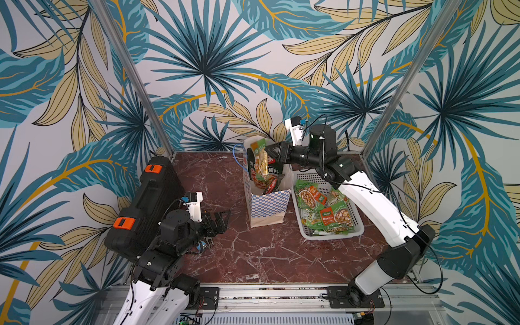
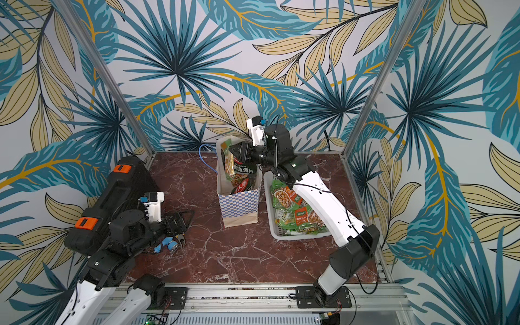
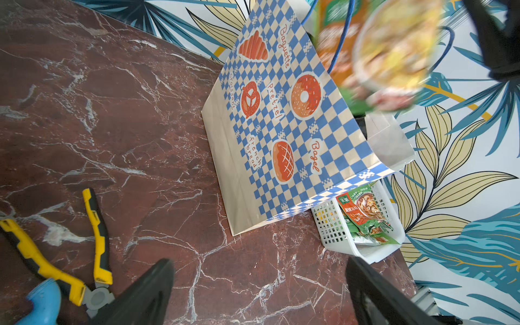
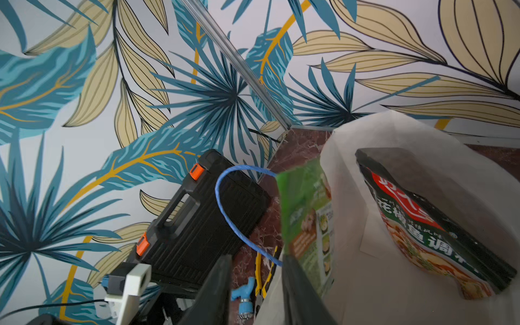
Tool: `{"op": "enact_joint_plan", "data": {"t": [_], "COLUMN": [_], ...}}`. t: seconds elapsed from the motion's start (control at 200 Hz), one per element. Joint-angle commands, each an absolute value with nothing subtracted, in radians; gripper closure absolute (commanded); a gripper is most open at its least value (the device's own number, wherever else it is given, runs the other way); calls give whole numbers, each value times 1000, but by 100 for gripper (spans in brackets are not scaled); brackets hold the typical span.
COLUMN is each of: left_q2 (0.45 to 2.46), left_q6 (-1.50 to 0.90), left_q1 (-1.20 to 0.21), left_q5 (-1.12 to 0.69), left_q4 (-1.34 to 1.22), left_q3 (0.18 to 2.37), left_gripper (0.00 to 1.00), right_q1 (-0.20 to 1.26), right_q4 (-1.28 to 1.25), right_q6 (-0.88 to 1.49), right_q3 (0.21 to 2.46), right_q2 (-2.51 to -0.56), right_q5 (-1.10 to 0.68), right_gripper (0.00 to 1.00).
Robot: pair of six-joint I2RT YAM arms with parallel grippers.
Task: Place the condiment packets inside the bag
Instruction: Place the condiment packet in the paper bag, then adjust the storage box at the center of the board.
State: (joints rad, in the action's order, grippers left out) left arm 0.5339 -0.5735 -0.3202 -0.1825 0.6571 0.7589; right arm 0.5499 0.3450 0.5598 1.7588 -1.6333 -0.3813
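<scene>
I find the bag [image 1: 268, 205] upright at mid-table [image 1: 253, 253], mouth open. The white basket [image 1: 332, 235] of small packets [image 1: 323, 208] sits just beside it on the right. A black case [image 1: 146, 202] leans at the far left. Pliers [image 3: 95, 230] and a blue fitting [image 3: 42, 298] lie near the left gripper [image 1: 216, 222], well clear of the bag. That gripper is spread wide and empty.

The right gripper [image 1: 270, 152] is at the bag's mouth with its jaws parted. A green packet [image 1: 260, 160] is beside one finger; I cannot tell whether they touch. Its long axis is near upright, lower end inside the bag. A dark packet [image 4: 422, 225] leans inside.
</scene>
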Motion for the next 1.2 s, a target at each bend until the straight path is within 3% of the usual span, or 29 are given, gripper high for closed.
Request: {"op": "enact_joint_plan", "data": {"t": [0.0,0.215,0.456,0.641,0.741,0.946,1.192], "left_q2": [523,527,573,687,758,930,1196], "left_q6": [-561,-570,-577,-533,-507,-449,-406], "left_q1": [-325,-333,-394,-535,-663,-942,-1144], "left_q5": [-183,-220,-193,-68,37,294,397], "left_q4": [679,692,687,684,681,671,677], "left_q3": [819,872,979,1096,1162,1268,1430], "left_gripper": [0,0,0,0,0,0,0], "right_q1": [556,557,548,526,472,188,-62], "right_q4": [374,440,490,538,616,638,588], "right_q6": [503,419,386,431,494,558,571], "right_q3": [1711,1514,1234,1085,1037,893,758], "right_q2": [-1577,-1376,-1097,-951,-896,-828,-849], "right_q5": [-356,-214,94,324,450,248,53], "right_gripper": [51,28,11,1,1,1,1]}}
